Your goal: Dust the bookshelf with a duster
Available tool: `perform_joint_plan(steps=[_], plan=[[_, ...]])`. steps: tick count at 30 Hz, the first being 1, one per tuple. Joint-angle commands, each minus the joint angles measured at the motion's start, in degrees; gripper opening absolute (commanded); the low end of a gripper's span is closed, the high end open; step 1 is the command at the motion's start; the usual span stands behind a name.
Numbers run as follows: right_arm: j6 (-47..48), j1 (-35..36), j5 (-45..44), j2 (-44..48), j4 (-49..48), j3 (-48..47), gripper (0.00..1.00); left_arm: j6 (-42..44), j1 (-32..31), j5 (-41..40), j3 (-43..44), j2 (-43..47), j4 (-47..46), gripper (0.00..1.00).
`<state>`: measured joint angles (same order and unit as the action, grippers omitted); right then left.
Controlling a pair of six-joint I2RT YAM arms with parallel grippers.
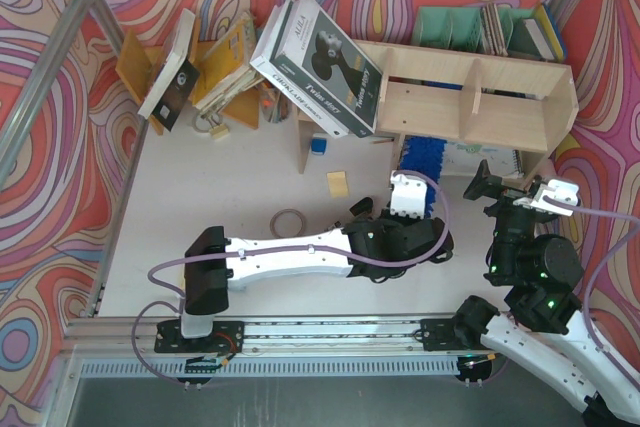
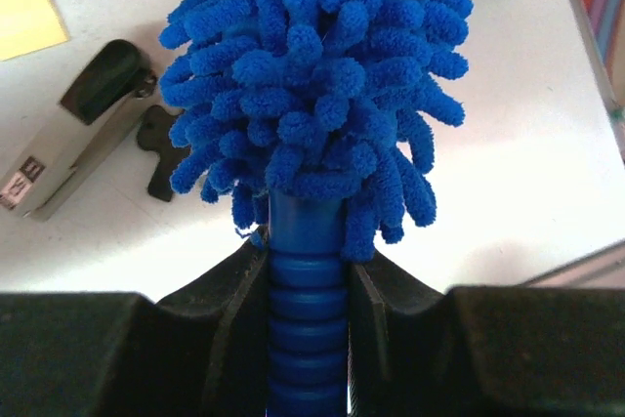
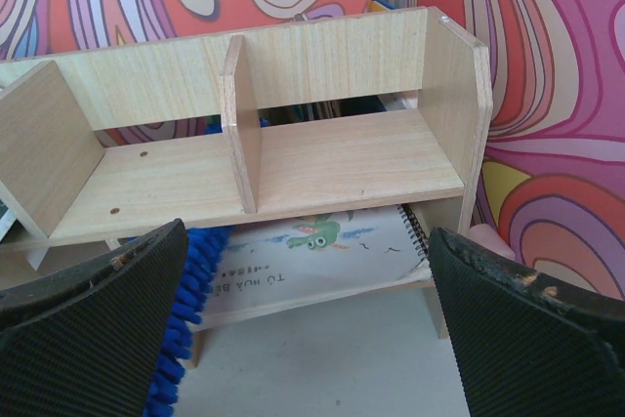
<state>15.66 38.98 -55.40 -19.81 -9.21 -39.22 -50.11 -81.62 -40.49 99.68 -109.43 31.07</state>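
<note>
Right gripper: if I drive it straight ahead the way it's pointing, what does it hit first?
Probably the bookshelf: the open right gripper faces its right-hand end, about level with the shelf board's front edge and the spiral notebook lying under it. Depth is unclear, so I cannot tell which comes first.

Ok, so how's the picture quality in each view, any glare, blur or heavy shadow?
Top external: even light, white table washed out, shadows soft. Left wrist: duster crisp, left gripper nearly black. Right wrist: bookshelf sharp, right gripper dark at both lower corners.

Left pincer (image 2: 308,275) clamped tight — right pincer (image 3: 308,251) spread wide.
</note>
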Motion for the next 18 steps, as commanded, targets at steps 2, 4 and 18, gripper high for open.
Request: perform_joint_plan(steps=[2,4,18], plan=[[1.0,-0.3,0.5,0.5,-2.0,0.6,0.99,-11.9,0.3,-17.7,0.1,3.6,5.6,0.00],[1.2,-0.3,0.5,0.4,-2.1,0.6,0.99,-13.0,0.3,-18.7,0.2,3.4,7.0,0.00],[1.4,-0.4,0.6,-0.2,-2.3,0.7,0.99,1.0,-0.2,-5.5,10.7,-5.5,2.1,0.00]])
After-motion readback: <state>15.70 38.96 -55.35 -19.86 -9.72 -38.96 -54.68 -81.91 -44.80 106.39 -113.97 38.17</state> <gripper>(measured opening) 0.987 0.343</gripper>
